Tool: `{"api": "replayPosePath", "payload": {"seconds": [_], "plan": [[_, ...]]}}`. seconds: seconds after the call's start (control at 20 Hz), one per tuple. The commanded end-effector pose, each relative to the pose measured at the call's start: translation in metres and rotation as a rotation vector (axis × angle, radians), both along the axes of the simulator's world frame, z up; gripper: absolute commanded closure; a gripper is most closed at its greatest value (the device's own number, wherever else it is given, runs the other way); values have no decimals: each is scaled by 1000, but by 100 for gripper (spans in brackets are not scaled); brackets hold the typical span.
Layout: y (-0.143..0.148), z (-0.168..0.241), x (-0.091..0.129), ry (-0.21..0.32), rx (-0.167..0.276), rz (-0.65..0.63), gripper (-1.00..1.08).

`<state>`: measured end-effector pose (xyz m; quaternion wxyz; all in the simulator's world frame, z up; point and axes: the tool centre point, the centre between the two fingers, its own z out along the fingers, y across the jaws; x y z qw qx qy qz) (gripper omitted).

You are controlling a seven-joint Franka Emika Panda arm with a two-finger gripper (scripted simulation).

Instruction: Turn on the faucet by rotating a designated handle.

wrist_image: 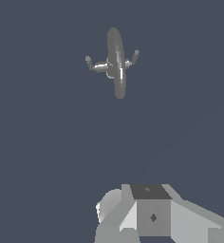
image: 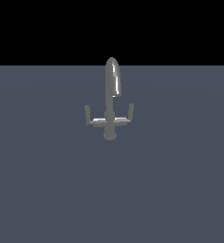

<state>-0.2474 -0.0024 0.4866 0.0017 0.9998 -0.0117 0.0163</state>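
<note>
The faucet (image: 110,102) is a small grey metal tap standing upright on the grey floor, with a tall arched shiny spout and a round base. The spout's tip droops toward the exterior view's right. The handle (image: 128,115) is the thin L-shaped side arm with an upturned tip on that side; a mirror arm (image: 89,116) sits opposite. In the wrist view the faucet (wrist_image: 116,61) is seen from above and far off, with the handle (wrist_image: 132,58) beside the spout. My gripper (wrist_image: 152,211) shows only as grey blocks at the frame's edge, far from the faucet. Its fingers are not distinguishable.
A flat grey floor (image: 171,190) lies all around the faucet, with black background behind it. The arm does not show in the exterior view.
</note>
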Motion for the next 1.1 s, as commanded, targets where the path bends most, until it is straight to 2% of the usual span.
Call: {"api": "replayPosePath", "payload": {"seconds": [0.0, 0.25, 0.5, 0.75, 1.05], "plan": [[0, 0, 0, 0, 0, 0, 108], [-2, -1, 4, 6, 12, -5, 108], [-7, -6, 16, 22, 48, -21, 108], [-15, -14, 36, 50, 107, -47, 108], [-30, -30, 70, 96, 208, -90, 108]]}}
